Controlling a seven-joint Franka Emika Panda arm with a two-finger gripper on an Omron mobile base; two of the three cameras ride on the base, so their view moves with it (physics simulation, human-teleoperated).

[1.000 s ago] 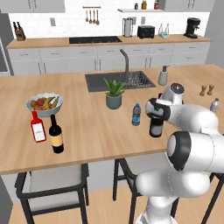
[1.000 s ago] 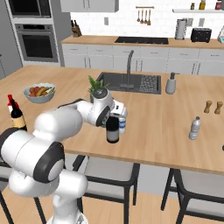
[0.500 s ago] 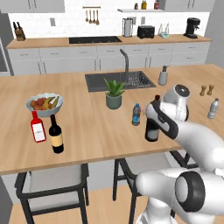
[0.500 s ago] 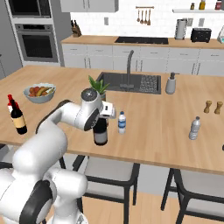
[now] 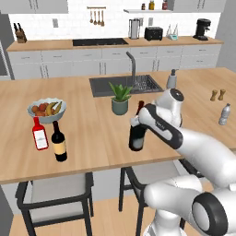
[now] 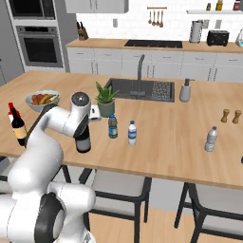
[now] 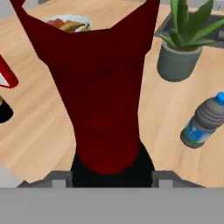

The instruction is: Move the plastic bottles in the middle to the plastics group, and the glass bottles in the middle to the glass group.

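Left base view records the tall near-black glass wine bottle with a red neck top (image 5: 137, 133) further left along the near side of the wooden island counter (image 5: 92, 138) than half a second ago, when it stood just beside the small clear plastic water bottle with a blue label (image 6: 132, 133). The arm has swung left with it.

Gripper (image 5: 138, 116) is closed on the wine bottle at its dark shoulder, jaws part-way apart around it. Hand view has the dark shoulder directly between the finger tips, touching them, with the red neck running up above.

The wine bottle is upright in both base views; whether its base touches the counter cannot be told.

Right base view places the water bottle to the right of the wine bottle (image 6: 83, 141), apart from it, with another small blue-labelled bottle (image 6: 112, 126) between them.

The red glass bottle with a white label (image 5: 39, 134) and the shorter dark wine bottle with a tan label (image 5: 58, 143) stand together at the far left, well apart from the gripper. The small pale grey unlabelled plastic bottle (image 5: 224, 114) stands at the right end.
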